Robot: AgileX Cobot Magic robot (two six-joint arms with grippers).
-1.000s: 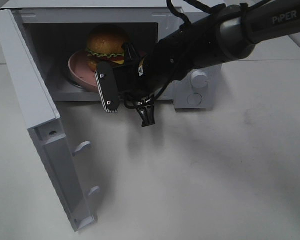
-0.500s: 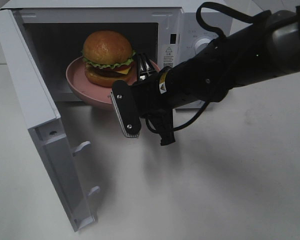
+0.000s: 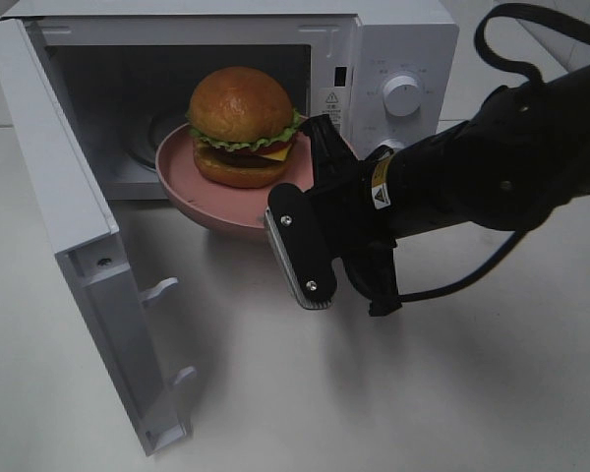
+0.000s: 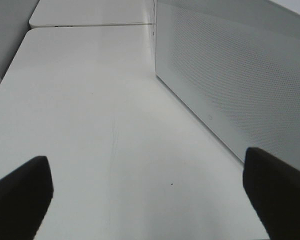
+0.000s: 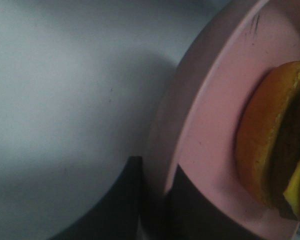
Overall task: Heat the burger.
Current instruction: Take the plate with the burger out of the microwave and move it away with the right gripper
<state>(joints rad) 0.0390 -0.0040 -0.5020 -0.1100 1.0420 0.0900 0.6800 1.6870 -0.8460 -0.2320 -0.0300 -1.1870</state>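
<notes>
The burger, with golden bun, green lettuce and yellow cheese, sits on the round pink plate. The plate is held in the air at the microwave's open mouth, partly outside the cavity. My right gripper is shut on the plate's right rim. In the right wrist view its dark fingers clamp the plate's edge, with the burger beside them. My left gripper is open and empty over bare table, next to the microwave door; it is not in the high view.
The white microwave stands at the back, its knob on the right panel. Its door is swung wide open toward the front left. A black cable trails from the right arm over the white table.
My right arm has drawn back toward the front right, bringing the pink plate and burger out of the microwave cavity to its mouth. The door has not moved.
</notes>
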